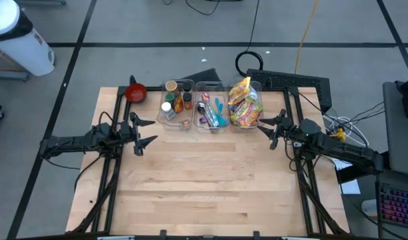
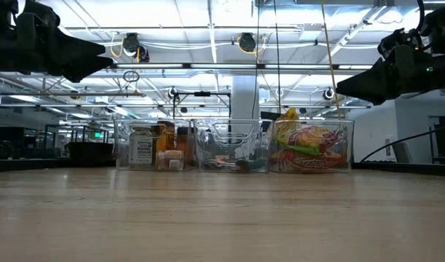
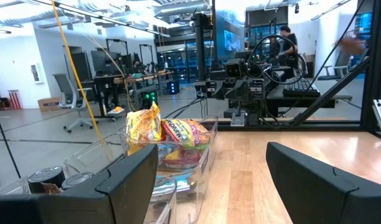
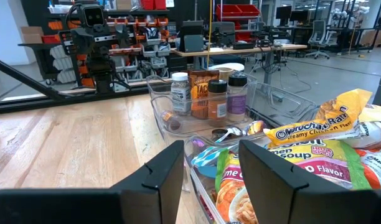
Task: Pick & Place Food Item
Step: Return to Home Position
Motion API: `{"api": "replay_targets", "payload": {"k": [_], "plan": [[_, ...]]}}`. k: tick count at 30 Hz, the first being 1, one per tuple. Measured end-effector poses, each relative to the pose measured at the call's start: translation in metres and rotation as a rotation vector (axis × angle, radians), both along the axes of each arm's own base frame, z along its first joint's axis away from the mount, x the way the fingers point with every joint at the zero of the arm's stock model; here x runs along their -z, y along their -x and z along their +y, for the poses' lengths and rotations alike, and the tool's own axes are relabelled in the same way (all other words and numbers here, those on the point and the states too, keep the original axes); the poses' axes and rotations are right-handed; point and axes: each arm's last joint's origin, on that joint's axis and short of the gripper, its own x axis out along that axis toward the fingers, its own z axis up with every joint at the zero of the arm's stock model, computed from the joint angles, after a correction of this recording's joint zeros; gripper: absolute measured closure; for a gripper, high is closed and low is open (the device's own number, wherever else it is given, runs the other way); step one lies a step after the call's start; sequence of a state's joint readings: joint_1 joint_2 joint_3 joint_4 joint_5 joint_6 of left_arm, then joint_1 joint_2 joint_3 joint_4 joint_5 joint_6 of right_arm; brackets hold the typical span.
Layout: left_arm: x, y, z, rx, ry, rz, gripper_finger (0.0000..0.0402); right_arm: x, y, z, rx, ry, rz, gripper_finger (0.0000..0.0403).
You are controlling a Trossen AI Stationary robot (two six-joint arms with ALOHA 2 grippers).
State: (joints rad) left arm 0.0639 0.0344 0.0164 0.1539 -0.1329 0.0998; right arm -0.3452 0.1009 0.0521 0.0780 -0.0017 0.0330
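Spoons (image 1: 214, 111), glossy, in blue, silver and purple, lie heaped inside the middle clear hard-plastic bin (image 1: 198, 100) at the far edge of the pale wooden table (image 1: 204, 187); they overlap, so no count. Round-lidded jars (image 1: 172, 100) fill the left clear bin (image 1: 169, 119), crinkly printed noodle packets (image 1: 244, 103) the right clear bin (image 1: 257, 93). Left gripper (image 1: 149, 131) hovers near the jars, fingers spread wide, empty. Right gripper (image 1: 263, 127) hangs by the packets, fingers parted less, holding nothing.
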Motion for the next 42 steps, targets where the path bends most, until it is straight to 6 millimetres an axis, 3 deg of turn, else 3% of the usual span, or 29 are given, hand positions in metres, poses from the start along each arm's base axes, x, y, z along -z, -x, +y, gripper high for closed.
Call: {"api": "replay_targets", "payload": {"k": [42], "plan": [[0.0, 0.0, 0.0, 0.0, 0.0, 0.0, 0.0094, 0.0, 0.0, 0.0, 0.0, 0.0, 0.0, 0.0255]]}}
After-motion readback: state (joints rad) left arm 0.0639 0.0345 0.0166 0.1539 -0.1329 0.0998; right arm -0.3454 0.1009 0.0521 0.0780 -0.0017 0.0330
